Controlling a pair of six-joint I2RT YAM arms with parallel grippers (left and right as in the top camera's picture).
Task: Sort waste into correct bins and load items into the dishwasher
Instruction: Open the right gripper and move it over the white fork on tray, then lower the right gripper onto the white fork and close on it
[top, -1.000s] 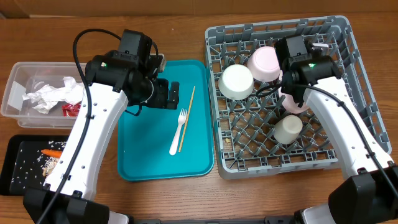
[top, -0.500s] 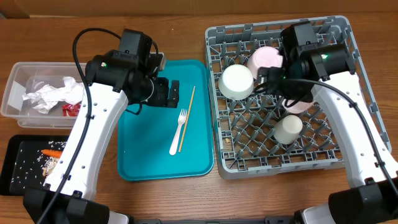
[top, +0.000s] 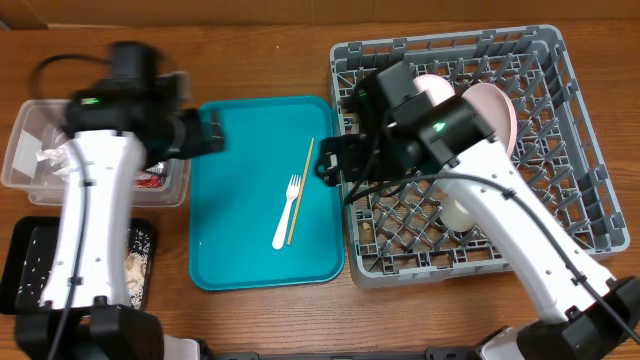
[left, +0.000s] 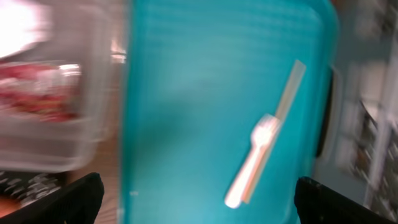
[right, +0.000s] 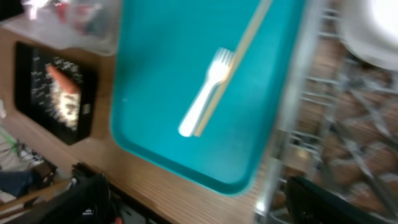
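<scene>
the clear tub (top: 22, 160) with a red wrapper (top: 152, 180) sits far left, the black tray (top: 25, 260) in front of it. the left hand (top: 210, 134), fingers spread wide, hovers at the teal tray's (top: 235, 250) left edge. the white fork (top: 287, 212) and chopstick (top: 301, 190) lie touching mid-tray. the right hand (top: 329, 166), fingers apart, hangs between tray and grey rack (top: 585, 205), which holds the pink plate (top: 492, 106)

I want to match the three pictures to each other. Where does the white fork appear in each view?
Overhead: the fork lies on the teal tray, left of the picture's centre.
Left wrist: the fork is right of centre, in the lower half, slanted.
Right wrist: the fork is near the centre, slightly above the middle.
Shared landmark: the wooden chopstick lying alongside the fork.
</scene>
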